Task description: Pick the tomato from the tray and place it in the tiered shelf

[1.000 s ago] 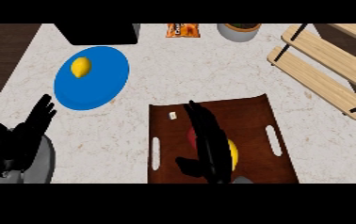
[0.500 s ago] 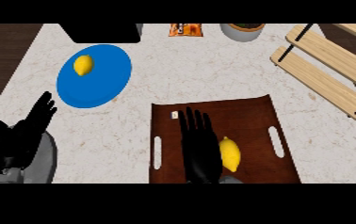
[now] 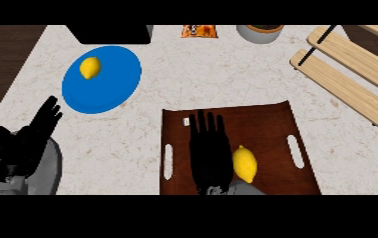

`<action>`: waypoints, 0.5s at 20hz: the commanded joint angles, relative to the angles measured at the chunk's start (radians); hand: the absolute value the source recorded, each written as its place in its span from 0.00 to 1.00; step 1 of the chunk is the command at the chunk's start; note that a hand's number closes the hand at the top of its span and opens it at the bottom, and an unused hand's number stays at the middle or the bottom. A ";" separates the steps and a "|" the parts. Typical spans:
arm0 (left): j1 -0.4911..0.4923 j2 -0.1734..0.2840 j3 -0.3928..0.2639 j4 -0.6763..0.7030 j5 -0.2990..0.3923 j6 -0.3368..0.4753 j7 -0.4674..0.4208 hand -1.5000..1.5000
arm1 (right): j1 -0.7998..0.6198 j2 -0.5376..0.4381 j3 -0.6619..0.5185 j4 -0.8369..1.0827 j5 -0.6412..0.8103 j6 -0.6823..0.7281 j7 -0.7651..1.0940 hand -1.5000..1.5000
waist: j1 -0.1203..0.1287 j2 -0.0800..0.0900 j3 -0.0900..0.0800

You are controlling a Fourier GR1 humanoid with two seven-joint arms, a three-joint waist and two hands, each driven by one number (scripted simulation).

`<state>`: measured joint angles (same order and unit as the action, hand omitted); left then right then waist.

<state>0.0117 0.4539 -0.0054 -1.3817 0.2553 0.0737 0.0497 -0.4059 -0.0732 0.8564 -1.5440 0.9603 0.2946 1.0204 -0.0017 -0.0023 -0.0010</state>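
Brown tray (image 3: 273,117): right robot hand (image 3: 209,152) flat, fingers straight, yellow fruit (image 3: 245,164) just beside. Left robot hand (image 3: 33,137) open at left edge.

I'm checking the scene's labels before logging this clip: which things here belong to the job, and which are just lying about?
Belonging to the job: red tomato on the brown tray, tiered shelf, right hand hiding the tomato.

Lying about: yellow fruit on the tray, blue plate with a second yellow fruit, snack packet, grey bowl, resting left hand.

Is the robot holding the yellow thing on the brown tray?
No. The right hand lies open and flat on the tray, beside the yellow fruit. The left hand holds nothing either.
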 commanded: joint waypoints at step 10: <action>0.022 -0.022 0.063 -0.021 -0.040 -0.050 0.007 0.50 | 0.030 -0.010 -0.147 0.134 0.113 0.063 -0.111 0.00 | 0.005 0.002 0.001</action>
<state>0.0279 0.4332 0.0310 -1.4113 0.2291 0.0409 0.0666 -0.3828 -0.0728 0.7502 -1.4631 1.0390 0.3589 0.9375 0.0026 -0.0009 -0.0001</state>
